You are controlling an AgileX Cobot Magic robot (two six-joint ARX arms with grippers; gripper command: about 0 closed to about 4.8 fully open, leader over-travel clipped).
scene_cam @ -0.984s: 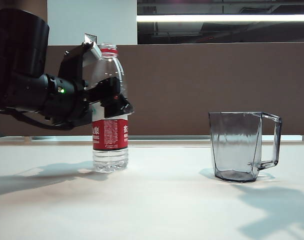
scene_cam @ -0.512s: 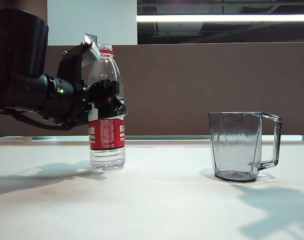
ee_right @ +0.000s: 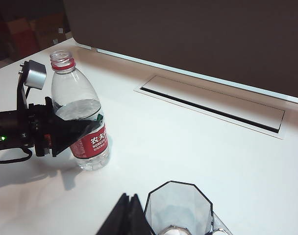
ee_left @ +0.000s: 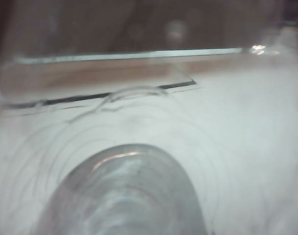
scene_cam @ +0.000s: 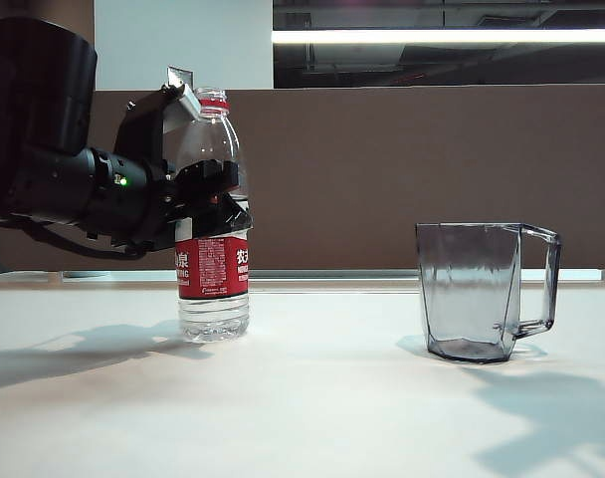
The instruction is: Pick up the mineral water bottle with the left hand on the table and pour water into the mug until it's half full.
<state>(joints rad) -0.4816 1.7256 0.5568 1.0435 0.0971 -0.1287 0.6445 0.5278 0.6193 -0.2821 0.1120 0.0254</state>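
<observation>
White table: left pincer clasps bottle; mug apart; right pincer shut, empty.

the left wrist view is filled by the mineral water bottle pressed close to the lens, a blurred clear curve; nothing of the left gripper's own fingers can be made out there. in the exterior view the left hand covers the bottle's middle, and the arm behind it is cut off by the picture's edge. in the right wrist view only a dark tip of the right gripper shows at the frame edge, its jaws shut. the mug is cropped there, its base out of frame.
</observation>
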